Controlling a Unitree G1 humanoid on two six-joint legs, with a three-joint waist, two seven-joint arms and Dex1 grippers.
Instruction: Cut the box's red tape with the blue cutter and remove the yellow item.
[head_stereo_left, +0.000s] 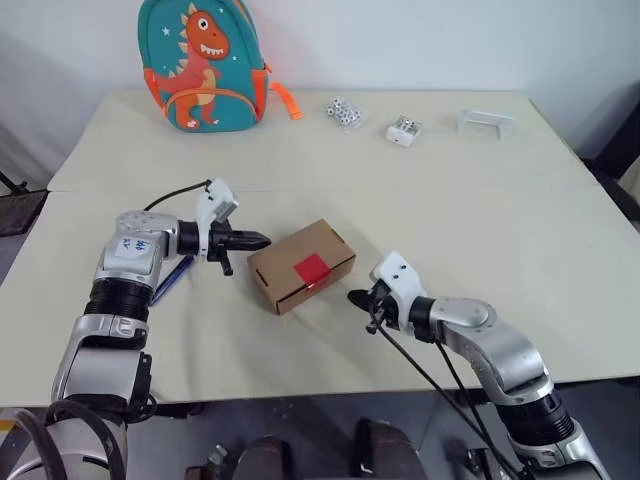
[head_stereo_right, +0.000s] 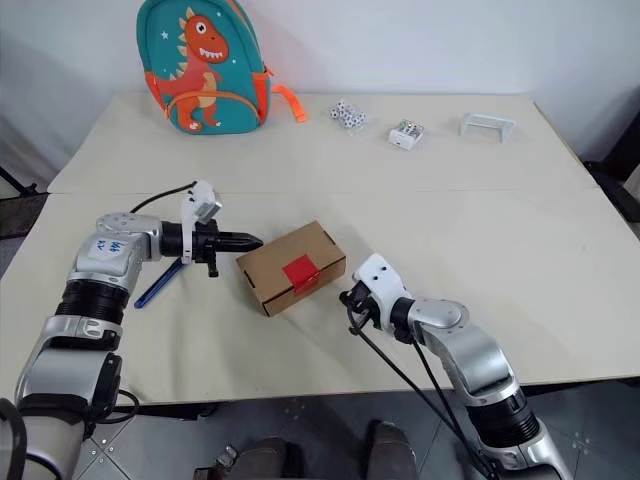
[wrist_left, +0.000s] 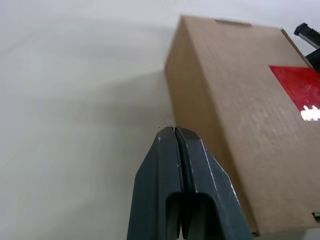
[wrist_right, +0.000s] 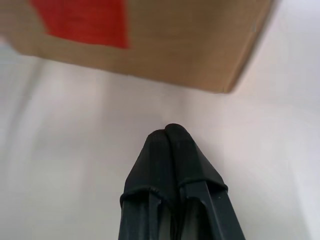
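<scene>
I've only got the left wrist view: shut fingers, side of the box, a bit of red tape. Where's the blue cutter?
Observer: The blue cutter lies flat on the table, under the left arm, on the far side of the left gripper from the box. Nothing holds it.
Operator: Right gripper?
Observer: The right gripper is shut and empty, hovering just off the box's other end, not touching it.
Operator: Tape cut yet?
Observer: No. The red tape looks whole, wrapped over the box's front top edge, lid shut.
Operator: Anything else up there?
Observer: A dinosaur backpack stands at the table's far edge.
</scene>
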